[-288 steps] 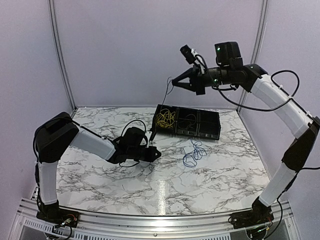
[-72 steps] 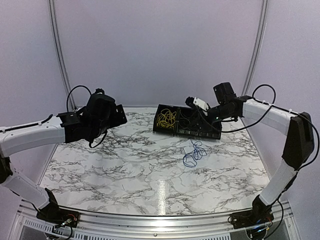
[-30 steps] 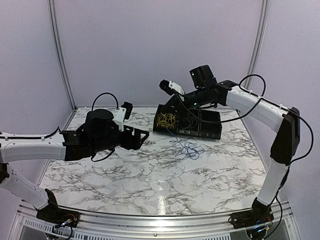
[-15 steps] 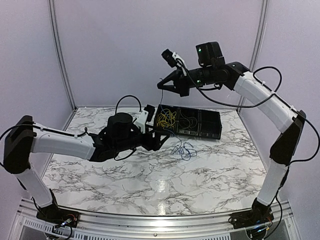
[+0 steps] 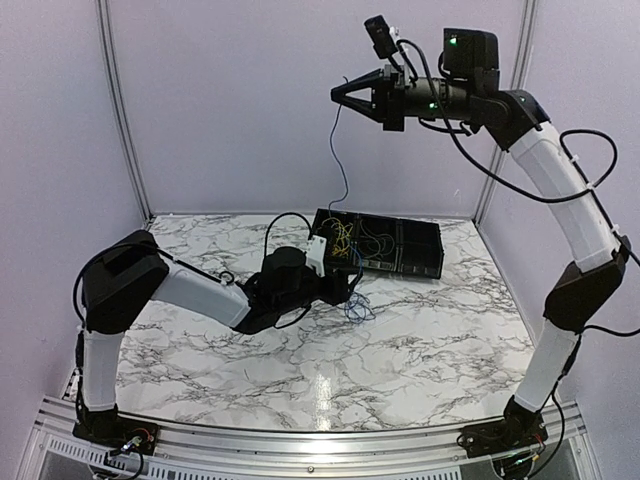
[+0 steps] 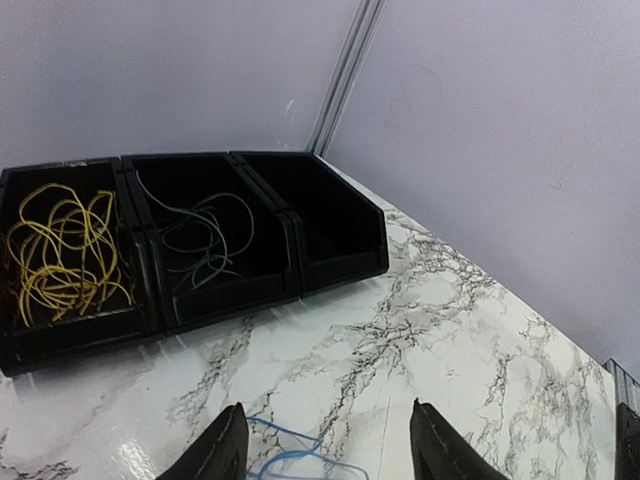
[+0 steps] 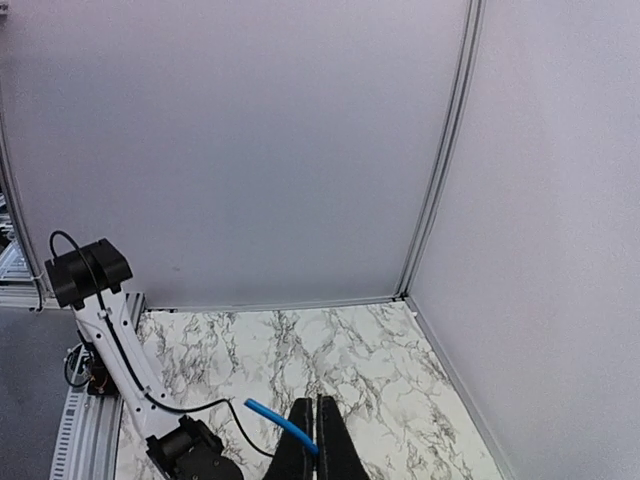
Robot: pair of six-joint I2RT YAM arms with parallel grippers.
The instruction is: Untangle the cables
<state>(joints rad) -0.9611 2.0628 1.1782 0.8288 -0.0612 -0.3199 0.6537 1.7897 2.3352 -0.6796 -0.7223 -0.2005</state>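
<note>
My right gripper (image 5: pixel 337 95) is high above the table, shut on one end of the blue cable (image 5: pixel 335 150), which hangs down as a thin strand to a small tangle (image 5: pixel 357 306) on the marble. The right wrist view shows the blue end (image 7: pixel 280 420) sticking out left of the shut fingers (image 7: pixel 317 402). My left gripper (image 5: pixel 346 289) is low at that tangle, jaws apart; blue loops (image 6: pixel 290 458) lie on the table between its fingers (image 6: pixel 225 452). A yellow cable (image 6: pixel 60 250) fills the left compartment of the tray, and a dark cable (image 6: pixel 200 232) lies in the middle one.
The black three-compartment tray (image 5: pixel 425 262) stands at the back of the marble table (image 5: pixel 400 350); its right compartment (image 6: pixel 320 215) holds nothing. Lilac walls with metal posts (image 5: pixel 118 110) close the back and sides.
The right gripper has risen higher and to the right, drawing the blue cable taut upward. The left arm has swung right and down to the blue tangle, its jaws narrowing.
</note>
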